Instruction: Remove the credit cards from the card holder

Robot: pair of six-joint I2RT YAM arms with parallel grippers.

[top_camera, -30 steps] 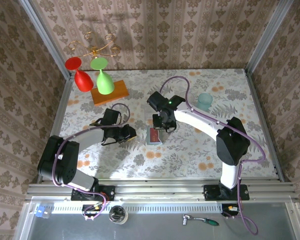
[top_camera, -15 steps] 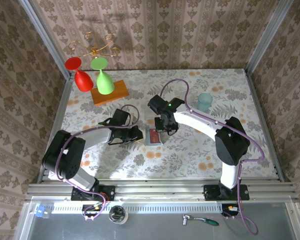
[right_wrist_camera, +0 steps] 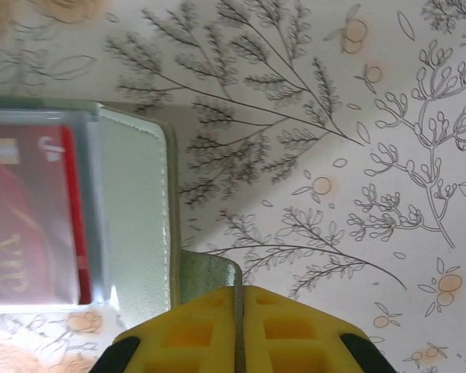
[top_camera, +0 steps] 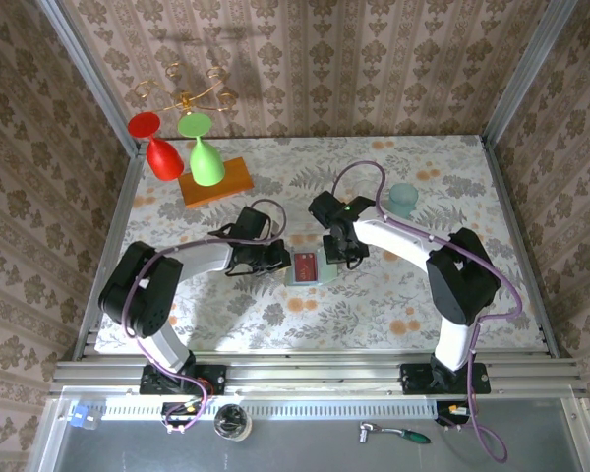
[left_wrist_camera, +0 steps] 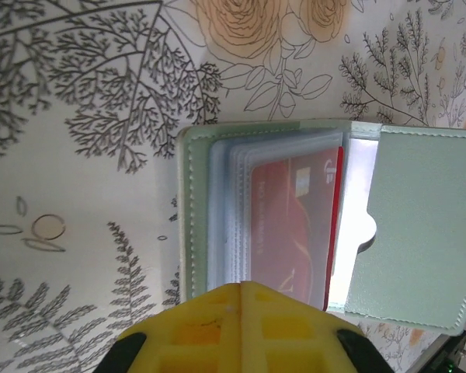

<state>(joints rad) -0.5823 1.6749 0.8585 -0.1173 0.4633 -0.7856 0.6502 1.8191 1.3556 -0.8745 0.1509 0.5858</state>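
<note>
The table (top_camera: 423, 295), covered with a floral cloth, is seen from above. The left arm (top_camera: 192, 261) and the right arm (top_camera: 403, 241) are both reached in toward its middle. An orange wooden block (top_camera: 231, 182) is set near the far left corner, with a red goblet (top_camera: 162, 157) and a green goblet (top_camera: 206, 162) upside down at its far side. A translucent teal cup (top_camera: 403, 199) is stood right of centre, toward the far edge.

The card holder (top_camera: 324, 274) is laid open near the middle of the table, slightly toward the near edge and directly between the two claws. The left gripper (top_camera: 278, 259) is placed at its left edge and the right gripper (top_camera: 346, 254) at its right edge.

In the left wrist view, the left gripper's yellow fingers (left_wrist_camera: 210, 326) are pressed together and overlap the edge of the clear sleeves. Whether a sleeve is pinched cannot be told.

In the right wrist view, the right gripper's fingers (right_wrist_camera: 287, 326) are likewise pressed together at the snap tab (right_wrist_camera: 206, 273). The tab is nipped between them.

One of the credit cards, the red card (left_wrist_camera: 295, 225), is seated in the topmost sleeve, just beyond the left fingertips.
</note>
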